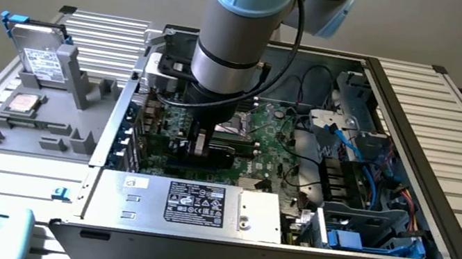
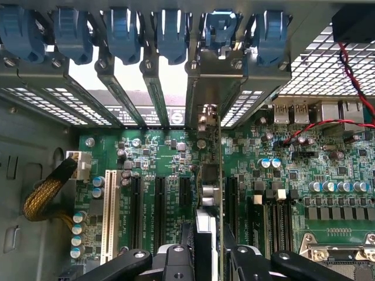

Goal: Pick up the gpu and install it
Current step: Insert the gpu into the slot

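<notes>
In the wrist view the gpu (image 2: 209,187) is seen edge-on, a thin card standing upright over the green motherboard (image 2: 158,152) in line with one of the long black expansion slots. Its silver end bracket (image 2: 206,88) reaches the case's rear slot openings, under the blue clips. My gripper (image 2: 208,260) is shut on the card's top edge, one black finger (image 2: 176,260) on each side. In the exterior view the arm reaches straight down into the open computer case (image 1: 413,167), with the gripper (image 1: 197,152) low over the board near the rear wall.
Empty black slots (image 2: 159,205) and a white slot (image 2: 109,211) lie beside the card. Memory slots (image 2: 275,225) and a yellow braided cable (image 2: 44,196) flank it. The power supply (image 1: 199,205) sits at the front of the case. A grey fixture holding a labelled hard drive (image 1: 40,59) stands outside.
</notes>
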`<action>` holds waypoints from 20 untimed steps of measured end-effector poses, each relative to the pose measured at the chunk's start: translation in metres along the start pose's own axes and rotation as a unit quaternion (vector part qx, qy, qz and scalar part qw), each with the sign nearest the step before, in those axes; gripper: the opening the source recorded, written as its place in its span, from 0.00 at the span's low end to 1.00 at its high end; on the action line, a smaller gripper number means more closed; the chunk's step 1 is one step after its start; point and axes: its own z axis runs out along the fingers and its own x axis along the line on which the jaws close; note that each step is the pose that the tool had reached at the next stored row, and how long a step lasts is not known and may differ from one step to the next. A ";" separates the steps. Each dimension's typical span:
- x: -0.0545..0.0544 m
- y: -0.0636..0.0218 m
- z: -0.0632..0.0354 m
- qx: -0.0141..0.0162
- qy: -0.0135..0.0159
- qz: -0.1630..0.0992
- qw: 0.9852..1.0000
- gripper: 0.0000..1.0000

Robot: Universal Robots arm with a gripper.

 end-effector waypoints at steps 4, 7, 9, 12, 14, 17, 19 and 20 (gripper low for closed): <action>0.000 -0.0002 0.0001 0.000 0.000 0.000 1.000 0.29; 0.000 -0.0014 0.0001 -0.001 0.000 0.000 1.000 0.29; 0.000 -0.0014 0.0002 -0.001 0.000 0.000 1.000 0.29; 0.000 -0.0015 0.0005 -0.001 0.000 0.000 1.000 0.29; 0.000 -0.0010 0.0009 -0.001 0.000 0.000 1.000 0.29; 0.000 -0.0008 0.0012 -0.001 0.000 0.000 1.000 0.29; 0.000 -0.0015 0.0013 -0.001 0.000 0.000 1.000 0.29; 0.000 -0.0016 0.0015 -0.001 -0.001 0.000 1.000 0.29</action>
